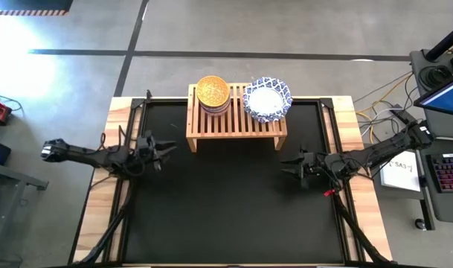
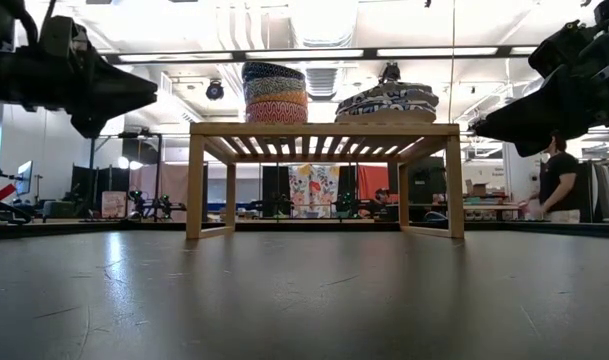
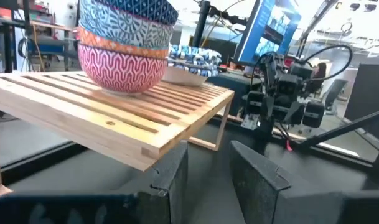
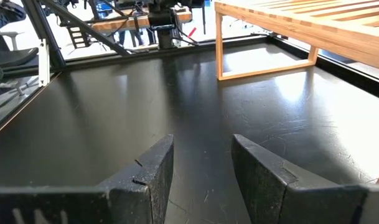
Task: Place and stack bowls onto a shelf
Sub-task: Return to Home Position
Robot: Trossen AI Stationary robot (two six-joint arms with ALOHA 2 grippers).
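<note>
- The bench (image 1: 226, 216) carries no loose bowls on its dark mat, so the stacking looks finished. You seem to be in the closing step, taking the arms back to rest.
- The shelf (image 1: 233, 128) stands at the far middle of the bench, a low rack of light-wood slats on short legs. Both bowl stacks sit on its far part, and the near slats are bare.
- The stack of white bowls (image 1: 268, 99) sits on the right side of the shelf. These are wide and shallow with blue-patterned scalloped rims, and they nest closely and look level in the low view.
- The stack of smaller bowls (image 1: 213, 95) sits just beside it on the left and stands taller. A red wave-patterned bowl is at the bottom, then an orange-banded one, a grey-blue one and a dark blue one on top. It looks upright.
- The left claw (image 3: 208, 150) hovers over the bench off the shelf's left end, its fingers parted and holding nothing.
- The right claw (image 4: 203, 142) hovers off the shelf's right front corner, likewise parted and empty.
- Your next move only calls for drawing both arms back clear of the shelf without nudging it.
</note>
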